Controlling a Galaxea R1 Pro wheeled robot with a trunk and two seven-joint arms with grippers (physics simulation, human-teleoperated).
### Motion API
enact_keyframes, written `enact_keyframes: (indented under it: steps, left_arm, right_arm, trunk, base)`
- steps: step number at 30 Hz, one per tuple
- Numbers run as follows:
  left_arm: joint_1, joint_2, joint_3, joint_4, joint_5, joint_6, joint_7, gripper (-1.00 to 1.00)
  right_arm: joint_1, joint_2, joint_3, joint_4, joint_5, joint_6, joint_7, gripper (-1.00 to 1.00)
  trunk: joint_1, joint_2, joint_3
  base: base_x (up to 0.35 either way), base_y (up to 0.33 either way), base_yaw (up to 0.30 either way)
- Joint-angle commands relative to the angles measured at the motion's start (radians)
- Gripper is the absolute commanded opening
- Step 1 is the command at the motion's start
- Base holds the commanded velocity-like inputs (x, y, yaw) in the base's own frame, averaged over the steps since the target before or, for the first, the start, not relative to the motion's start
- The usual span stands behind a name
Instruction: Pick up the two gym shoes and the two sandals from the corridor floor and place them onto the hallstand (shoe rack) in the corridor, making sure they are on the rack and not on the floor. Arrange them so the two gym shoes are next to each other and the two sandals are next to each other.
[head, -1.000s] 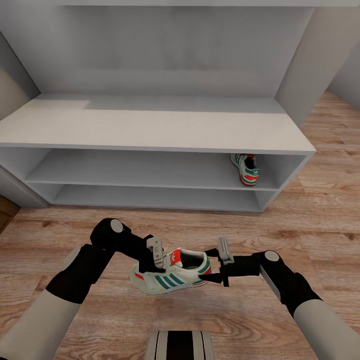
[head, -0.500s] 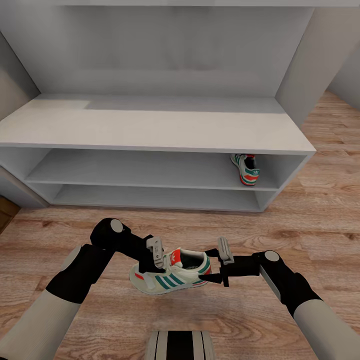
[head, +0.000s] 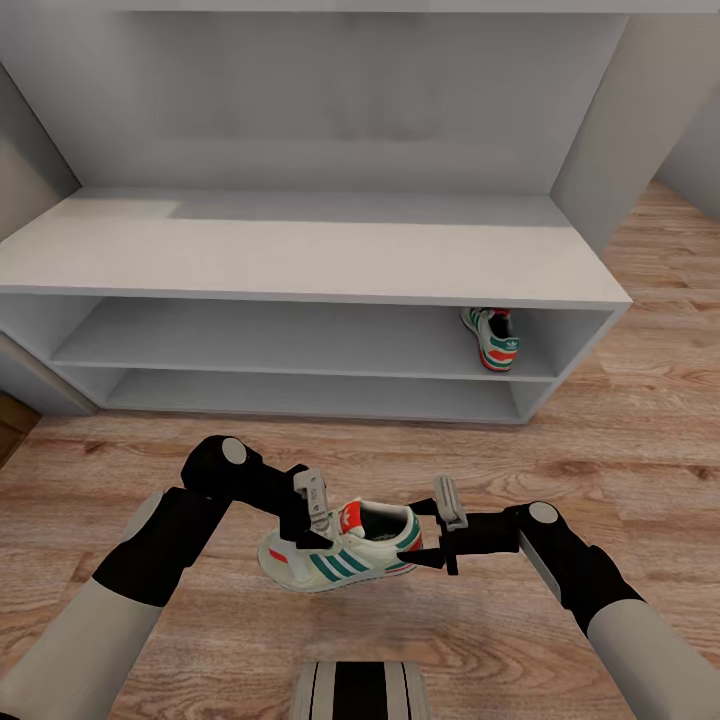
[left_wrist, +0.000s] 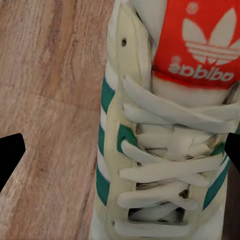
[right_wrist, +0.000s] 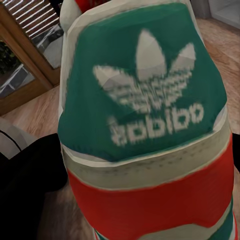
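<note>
Above the corridor floor (head: 620, 450), the right gripper (head: 436, 532) holds one gym shoe (head: 340, 552) by its heel, and the left gripper is open over its laces. The second gym shoe (head: 492, 338) sits at the right end of the hallstand's (head: 300, 255) upper shelf.

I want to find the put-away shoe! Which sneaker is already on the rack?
The gym shoe at the right end of the hallstand's upper shelf; the other sneaker is between both grippers.

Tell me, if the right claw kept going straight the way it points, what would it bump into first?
Most likely the gym shoe: its green and red heel sits right in front of the right claw. They already touch.
</note>
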Motion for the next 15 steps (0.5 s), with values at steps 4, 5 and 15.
enact_keyframes:
  steps: [4,5,15]
  left_arm:
    - [0.0,0.001,0.0,0.0,0.0,0.0,0.0,1.0]
    - [0.0,0.001,0.0,0.0,0.0,0.0,0.0,1.0]
    - [-0.001,0.001,0.001,0.0,-0.001,0.001,0.0,1.0]
  right_arm:
    - [0.0,0.0,0.0,0.0,0.0,-0.001,-0.001,-1.0]
    - [0.0,0.0,0.0,0.0,0.0,-0.001,-0.001,-1.0]
    - [0.0,0.0,0.0,0.0,0.0,-0.001,-0.001,-1.0]
  trunk:
    - [0.0,0.0,0.0]
    - [0.0,0.0,0.0]
    - [0.0,0.0,0.0]
  base:
    - [0.0,0.0,0.0]
    - [0.0,0.0,0.0]
    - [0.0,0.0,0.0]
